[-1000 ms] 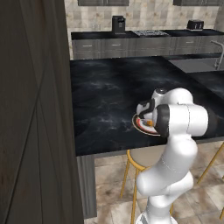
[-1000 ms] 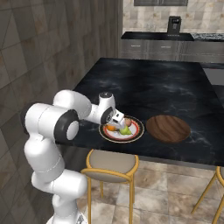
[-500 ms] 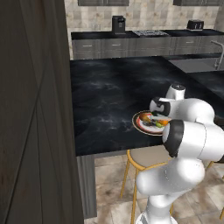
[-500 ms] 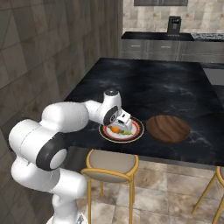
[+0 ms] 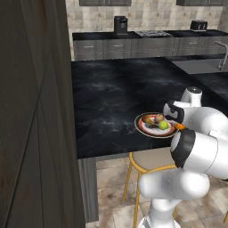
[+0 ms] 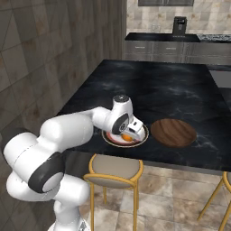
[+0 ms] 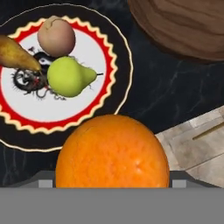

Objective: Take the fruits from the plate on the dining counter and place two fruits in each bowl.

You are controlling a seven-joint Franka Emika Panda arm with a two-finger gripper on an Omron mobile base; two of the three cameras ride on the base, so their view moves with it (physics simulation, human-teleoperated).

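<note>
In the hand view the orange (image 7: 112,151) is sitting closest of all, swelling up right at the base of the claw, whose two fingers are standing wide and look to be clamped around it, though the tips themselves are hidden behind the fruit. In the right base view the claw (image 6: 129,132) is hanging low over the near right part of the plate (image 6: 109,136), the orange glowing just beneath it. Beyond the orange, the white plate with its red scalloped band is resting on the black surface (image 5: 111,95) close to the near edge, and three fruits are lying on it: a green pear (image 7: 69,77) in the middle, a tan round fruit (image 7: 56,36) just past it, and a brown pear (image 7: 15,54) poking in from the side, the green one almost touching both. Just to the right of the plate, near but apart from it, the dark wooden bowl (image 6: 173,132) is waiting empty. The step in hand appears to be carrying off the first fruit. The next move is calling for a lift clear of the plate rim, a short swing right over the wooden bowl, and a low release so the round orange is not rolling out.
</note>
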